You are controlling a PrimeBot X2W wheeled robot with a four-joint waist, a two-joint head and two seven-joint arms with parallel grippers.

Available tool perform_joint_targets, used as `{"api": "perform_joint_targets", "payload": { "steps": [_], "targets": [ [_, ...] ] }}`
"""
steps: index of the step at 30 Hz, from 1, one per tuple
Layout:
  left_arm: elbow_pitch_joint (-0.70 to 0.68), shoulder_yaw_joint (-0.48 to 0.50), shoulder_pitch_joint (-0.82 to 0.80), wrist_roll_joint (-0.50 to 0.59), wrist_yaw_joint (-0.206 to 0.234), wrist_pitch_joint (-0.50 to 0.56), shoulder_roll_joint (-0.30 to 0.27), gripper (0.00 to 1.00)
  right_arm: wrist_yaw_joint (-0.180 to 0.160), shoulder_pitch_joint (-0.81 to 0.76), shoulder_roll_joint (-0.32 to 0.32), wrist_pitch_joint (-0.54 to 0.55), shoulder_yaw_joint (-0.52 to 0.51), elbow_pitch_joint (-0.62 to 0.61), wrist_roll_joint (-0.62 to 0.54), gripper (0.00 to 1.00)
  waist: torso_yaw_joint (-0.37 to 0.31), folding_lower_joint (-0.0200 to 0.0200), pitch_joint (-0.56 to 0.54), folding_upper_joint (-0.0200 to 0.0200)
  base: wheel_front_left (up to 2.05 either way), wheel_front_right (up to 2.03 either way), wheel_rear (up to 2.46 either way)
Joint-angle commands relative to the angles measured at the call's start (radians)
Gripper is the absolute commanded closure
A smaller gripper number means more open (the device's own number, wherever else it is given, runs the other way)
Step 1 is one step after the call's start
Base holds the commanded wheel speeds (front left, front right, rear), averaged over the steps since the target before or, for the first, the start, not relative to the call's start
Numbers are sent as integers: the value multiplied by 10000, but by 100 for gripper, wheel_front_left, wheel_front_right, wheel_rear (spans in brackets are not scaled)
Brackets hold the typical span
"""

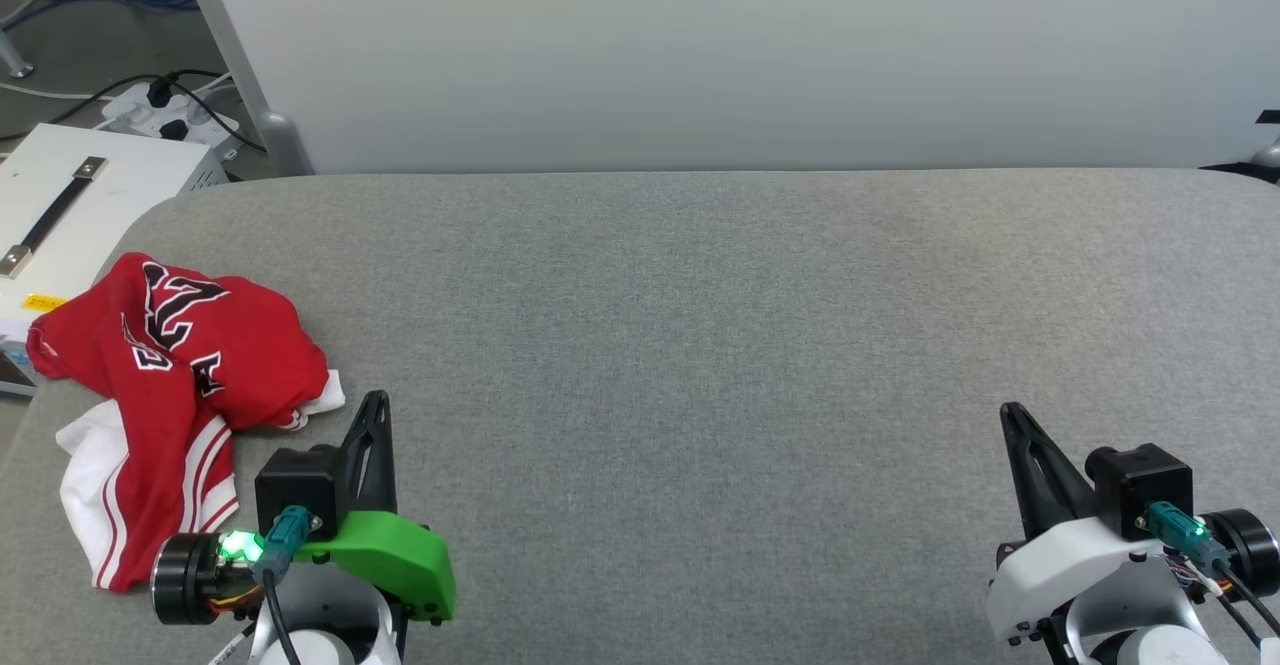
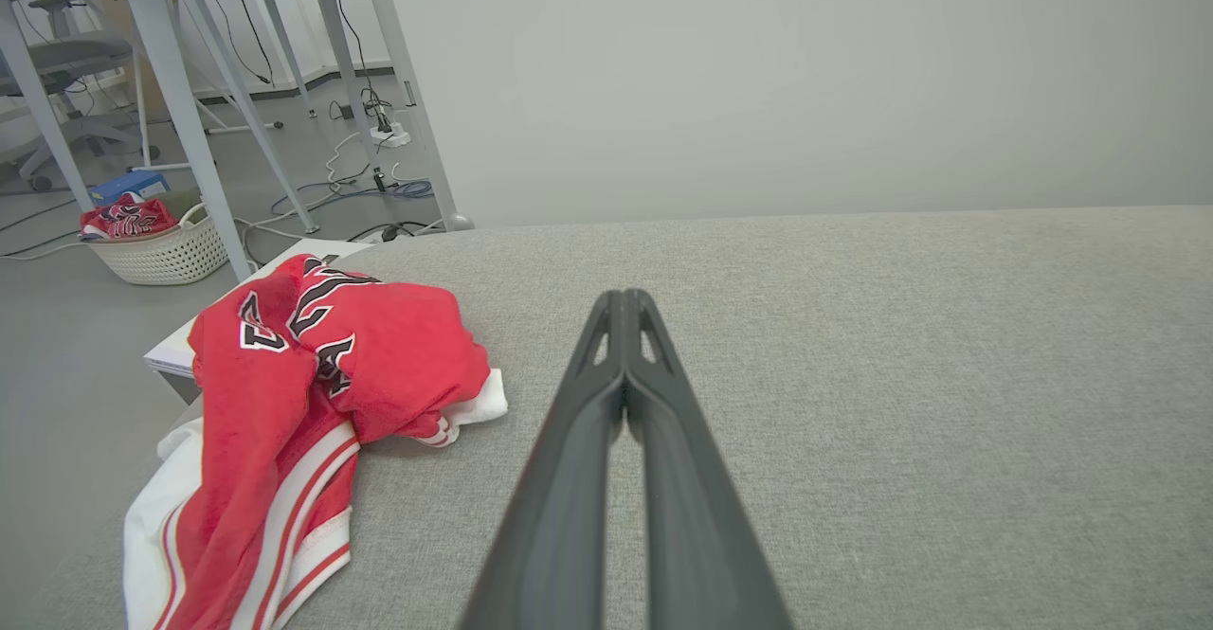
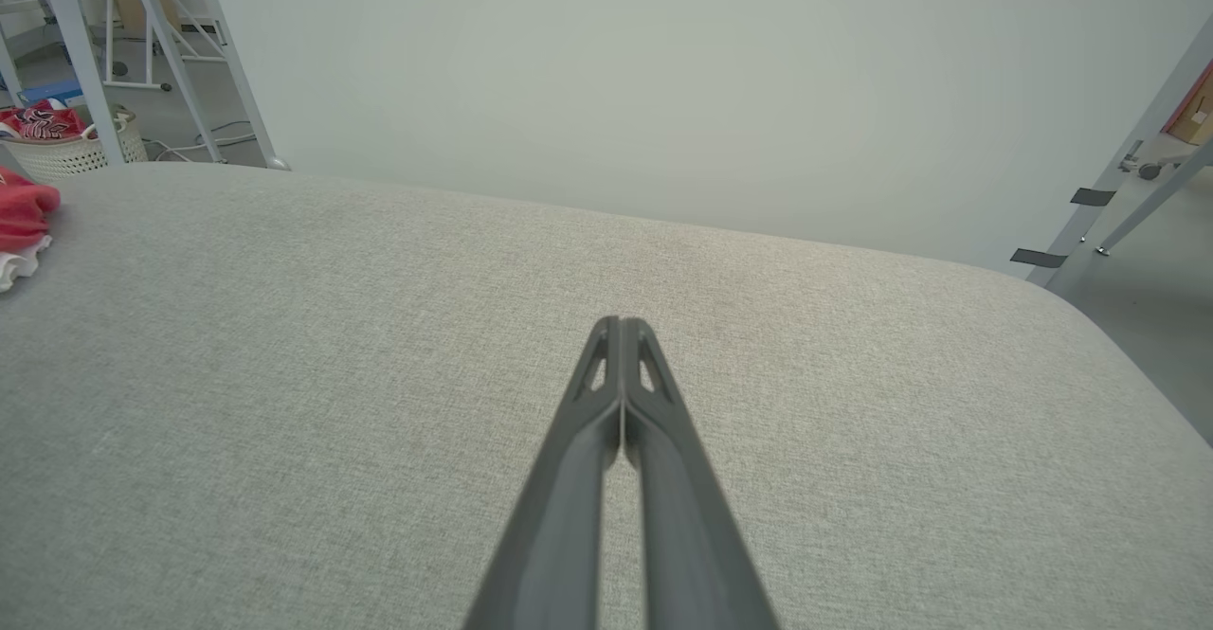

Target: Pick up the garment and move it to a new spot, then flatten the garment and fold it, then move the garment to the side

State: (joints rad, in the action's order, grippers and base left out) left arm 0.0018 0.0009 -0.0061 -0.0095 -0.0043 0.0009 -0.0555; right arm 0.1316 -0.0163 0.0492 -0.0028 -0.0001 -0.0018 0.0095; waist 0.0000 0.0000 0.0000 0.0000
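The red jersey tee (image 1: 200, 345) was found crumpled in a heap at roughly 8 o'clock on the grey cloth-covered tabletop (image 1: 700, 345), right by its left edge. Black white-outlined lettering was turned up on top, and a white sleeve with red-and-white striped trim was spilled toward 6 o'clock. The left gripper (image 1: 374, 405) was parked just beside the heap, at its 4 o'clock, fingers pressed together and clear of the cloth. The right gripper (image 1: 1010, 413) was kept well apart, down at 5 o'clock of the tabletop, fingers likewise squeezed together on nothing. Off the table's edge at 10 o'clock a white box (image 1: 80, 195) with a black strap handle was seen, with a power strip (image 1: 165, 115) on the floor past it. In the left wrist view, a white laundry basket (image 2: 161, 251) with more red cloth in it was spotted at 10 o'clock.
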Motion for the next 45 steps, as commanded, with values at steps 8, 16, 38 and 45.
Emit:
{"api": "perform_joint_targets", "payload": {
  "steps": [8,16,38,45],
  "targets": [
    [-18,-9,61,95,43,-9,53,100,-9,163,10,28,1,18,-95,100,0,0,0,0,0,0,0],
    [-18,-9,61,95,43,-9,53,100,-9,163,10,28,1,18,-95,100,0,0,0,0,0,0,0],
    [4,-2,-1,-11,-3,-6,-2,0,0,-5,-4,-7,-1,-2,18,0,0,0,1,0,0,0,0],
    [81,-122,-26,-210,-19,-194,2,0,-1,-21,-3,-191,-55,32,220,0,-21,0,-3,0,0,0,0]
  ]
}}
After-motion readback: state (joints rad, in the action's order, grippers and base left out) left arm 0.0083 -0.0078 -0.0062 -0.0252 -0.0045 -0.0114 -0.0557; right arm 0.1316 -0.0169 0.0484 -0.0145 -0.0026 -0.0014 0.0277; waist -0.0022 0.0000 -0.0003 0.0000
